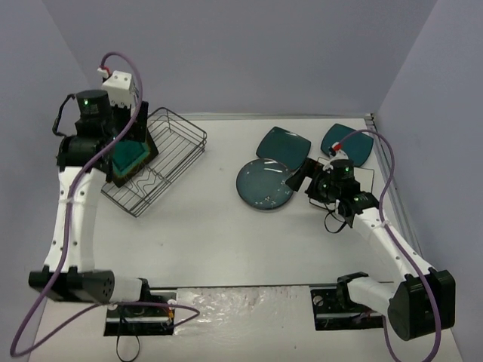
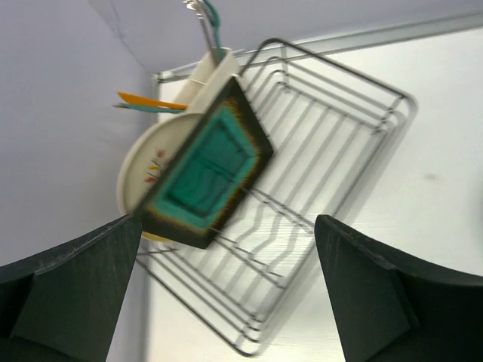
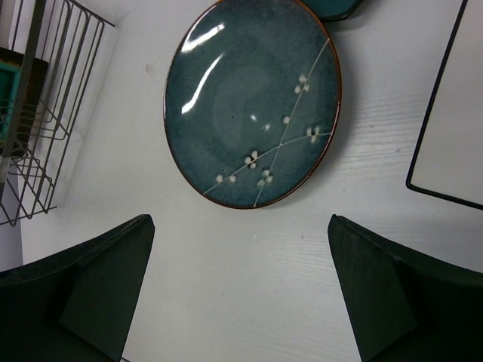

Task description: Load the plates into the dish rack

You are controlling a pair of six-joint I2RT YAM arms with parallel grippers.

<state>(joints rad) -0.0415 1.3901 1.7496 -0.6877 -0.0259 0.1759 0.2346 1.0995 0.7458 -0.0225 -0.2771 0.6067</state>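
Note:
The black wire dish rack (image 1: 172,147) stands at the far left. A brown-rimmed teal square plate (image 2: 207,177) stands upright in it against a cream plate with a twig motif (image 2: 143,173). My left gripper (image 2: 226,302) hangs open and empty above the rack's near end (image 1: 115,154). The round grey-blue plate (image 3: 253,105) lies flat on the table (image 1: 264,185). My right gripper (image 3: 241,294) is open and empty, just beside its right edge (image 1: 299,179). Two dark teal plates (image 1: 283,145) (image 1: 349,142) lie behind it. A white square plate (image 3: 456,113) lies to the right.
A white cutlery caddy (image 2: 207,72) with utensils sits at the rack's far corner, against the wall. The rack's right half (image 2: 324,136) holds only bare wire dividers. The rack's edge shows at the left of the right wrist view (image 3: 45,113).

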